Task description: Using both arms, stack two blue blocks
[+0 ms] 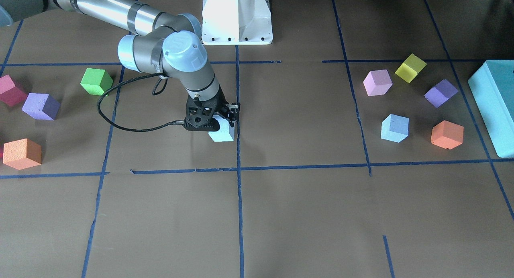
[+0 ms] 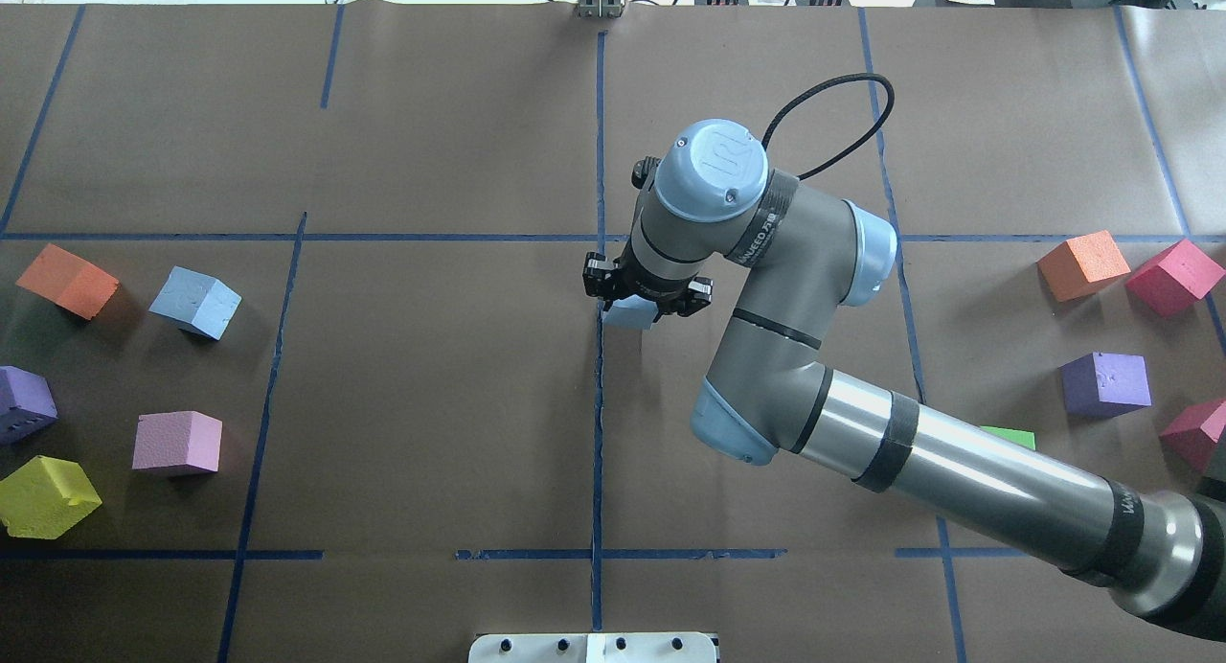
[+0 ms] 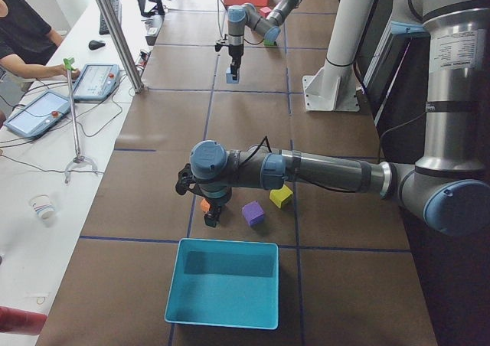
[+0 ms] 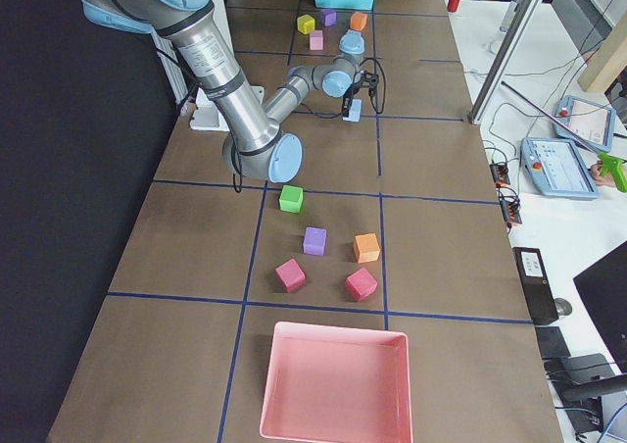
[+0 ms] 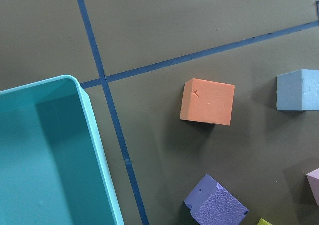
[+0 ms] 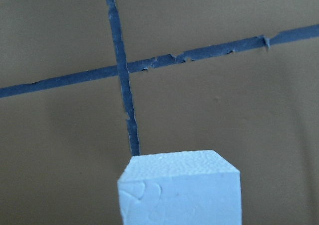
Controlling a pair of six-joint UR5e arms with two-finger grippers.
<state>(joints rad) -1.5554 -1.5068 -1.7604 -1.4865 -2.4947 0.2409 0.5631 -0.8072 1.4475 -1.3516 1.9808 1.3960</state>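
My right gripper [image 1: 219,123] is shut on a pale blue block [image 1: 223,134] at the central tape line, close to the table; I cannot tell whether the block touches it. The block also shows in the overhead view [image 2: 627,315] and the right wrist view [image 6: 179,190]. The second blue block [image 1: 394,128] sits on the table on my left side [image 2: 195,302], and at the right edge of the left wrist view [image 5: 298,89]. My left gripper [image 3: 213,217] hangs above an orange cube [image 5: 207,101] by the teal box; I cannot tell if it is open or shut.
The large teal box [image 1: 492,97] stands at the far left end. Orange [image 1: 447,134], purple [image 1: 441,93], pink [image 1: 377,82] and yellow [image 1: 410,68] cubes surround the second blue block. Green [image 1: 96,81], purple [image 1: 41,106], orange [image 1: 22,153] and red [image 1: 11,91] cubes lie on my right side.
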